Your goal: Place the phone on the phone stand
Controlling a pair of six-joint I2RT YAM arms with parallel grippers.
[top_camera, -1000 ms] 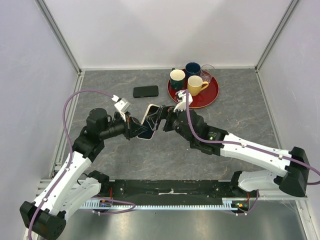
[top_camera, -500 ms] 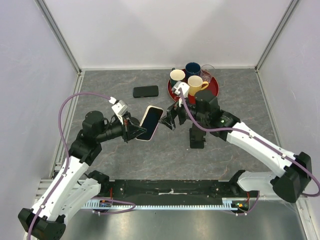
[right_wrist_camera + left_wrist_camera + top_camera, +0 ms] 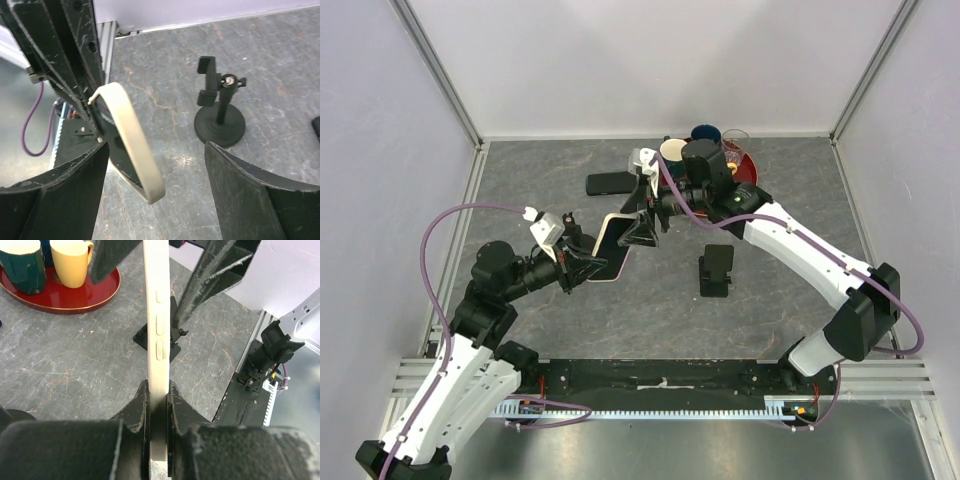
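My left gripper is shut on a cream-edged phone with a dark screen and holds it tilted above the table. In the left wrist view the phone stands on edge between my jaws. My right gripper is open, its fingers apart on either side of the phone's far end, not touching it. The black phone stand sits on the table to the right of both grippers; it shows behind the phone in the left wrist view.
A second black phone lies flat at the back. A red tray at the back right holds a green mug, a yellow mug, a blue mug and a glass.
My right arm has turned, its open gripper now at the phone's top end. My left arm rose slightly with the phone.
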